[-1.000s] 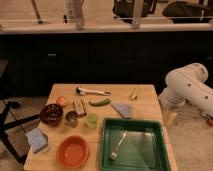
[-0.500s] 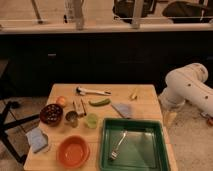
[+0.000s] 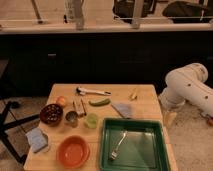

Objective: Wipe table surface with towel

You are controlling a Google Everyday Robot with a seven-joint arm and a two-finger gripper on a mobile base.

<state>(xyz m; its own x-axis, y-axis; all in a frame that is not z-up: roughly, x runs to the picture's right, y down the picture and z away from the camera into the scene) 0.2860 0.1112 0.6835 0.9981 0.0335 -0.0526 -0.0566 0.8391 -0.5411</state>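
The towel (image 3: 122, 109) is lying flat on the table surface (image 3: 150, 102), in the middle of the frame, just behind the green tray (image 3: 145, 150). At the right, the gripper (image 3: 170, 118) is hanging beside the table edge, its jaws standing wide apart and holding nothing.

Arm (image 3: 189, 89) cut off at right edge; tool in view.

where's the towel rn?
Camera view: towel lies right of centre on the table, just behind the green tray. The hand hangs beyond the table's right edge.
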